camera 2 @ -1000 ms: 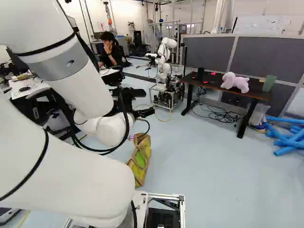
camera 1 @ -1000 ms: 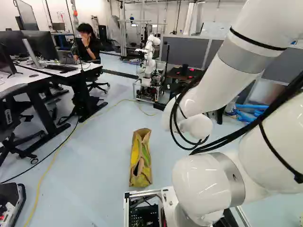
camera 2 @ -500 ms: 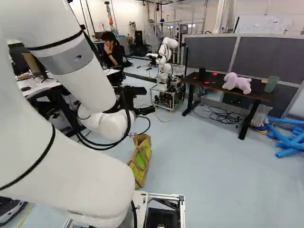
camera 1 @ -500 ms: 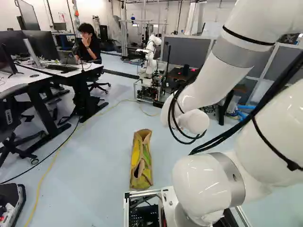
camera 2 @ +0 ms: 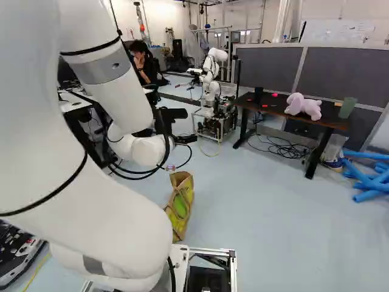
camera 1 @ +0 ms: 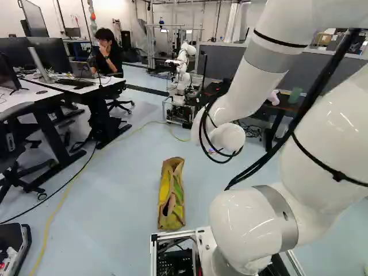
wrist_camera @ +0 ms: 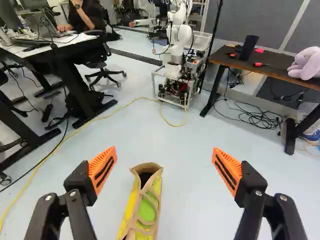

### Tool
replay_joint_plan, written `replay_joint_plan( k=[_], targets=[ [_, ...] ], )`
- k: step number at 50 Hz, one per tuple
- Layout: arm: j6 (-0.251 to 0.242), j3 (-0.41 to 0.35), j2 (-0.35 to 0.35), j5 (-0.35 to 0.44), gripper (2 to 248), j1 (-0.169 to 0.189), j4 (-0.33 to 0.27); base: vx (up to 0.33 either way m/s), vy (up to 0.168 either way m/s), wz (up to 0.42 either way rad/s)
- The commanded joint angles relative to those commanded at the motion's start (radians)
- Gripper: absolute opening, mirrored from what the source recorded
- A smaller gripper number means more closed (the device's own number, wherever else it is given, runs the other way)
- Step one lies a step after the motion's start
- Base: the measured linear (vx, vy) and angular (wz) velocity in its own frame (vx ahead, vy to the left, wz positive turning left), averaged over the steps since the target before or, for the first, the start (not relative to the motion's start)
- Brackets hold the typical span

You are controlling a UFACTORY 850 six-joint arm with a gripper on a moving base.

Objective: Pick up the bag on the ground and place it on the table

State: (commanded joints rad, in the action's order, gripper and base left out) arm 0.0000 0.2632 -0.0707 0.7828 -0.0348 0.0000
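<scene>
In the right base view my gripper shows as black parts beyond the wrist, above and past the bag. Seen from the wrist, the gripper is wide open, its orange pads far apart with nothing gripped. The yellow, green and brown paper bag is below, its top open, lying in line with the space between the fingers. On the floor just ahead of the base stands this bag. The dark-topped table is farther off to the right and holds a pink plush animal and a green cup.
Another robot stands on a wheeled frame left of the table. Black cables lie under the table, blue tubes at its right. A desk with monitors and a seated person is at the left. A yellow cable crosses the floor.
The base and bag have stayed put. My forearm and wrist have swung leftward in the left base view and slightly rightward in the right base view, uncovering the plush animal in the left one.
</scene>
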Motion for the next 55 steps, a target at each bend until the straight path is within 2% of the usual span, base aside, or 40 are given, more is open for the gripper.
replay_joint_plan(
  k=[26, 55],
  targets=[
    [0.000, 0.147, 0.211, -0.079, 247, -0.063, 0.008, 0.000, 0.000, 0.000],
    [0.000, 0.282, 0.399, -0.164, 247, -0.149, 0.099, 0.000, 0.000, 0.000]
  ],
)
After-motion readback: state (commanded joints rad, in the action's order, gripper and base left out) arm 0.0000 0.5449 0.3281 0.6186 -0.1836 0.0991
